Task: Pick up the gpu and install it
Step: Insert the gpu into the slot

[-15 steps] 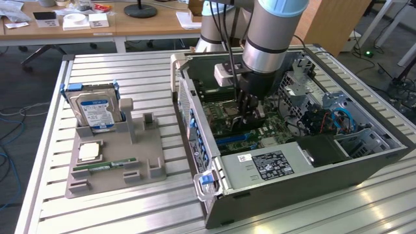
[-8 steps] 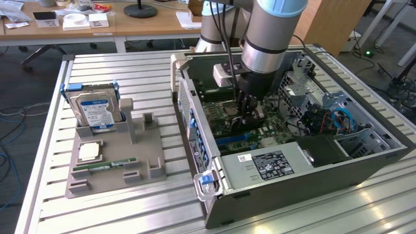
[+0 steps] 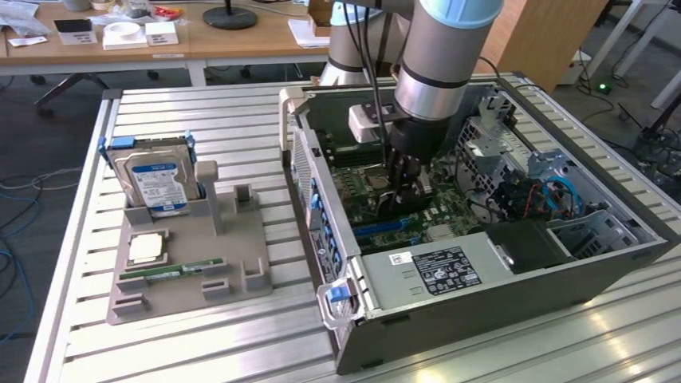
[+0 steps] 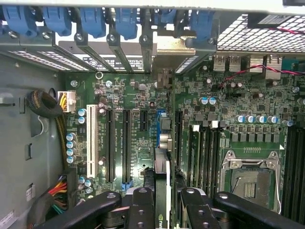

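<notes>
Gripper (image 4: 162,202) clenching gpu (image 4: 162,174) by top edge, holding it upright above motherboard (image 4: 136,100) slot inside pc case (image 3: 479,319), probably lining connector up for seating.

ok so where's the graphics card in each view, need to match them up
Exterior view: the graphics card is in the middle, held by the gripper inside the open computer case.
Wrist view: it is seen edge-on between the gripper's fingers, over the slots.
Shared landmark: the green main board beneath the card.
</notes>
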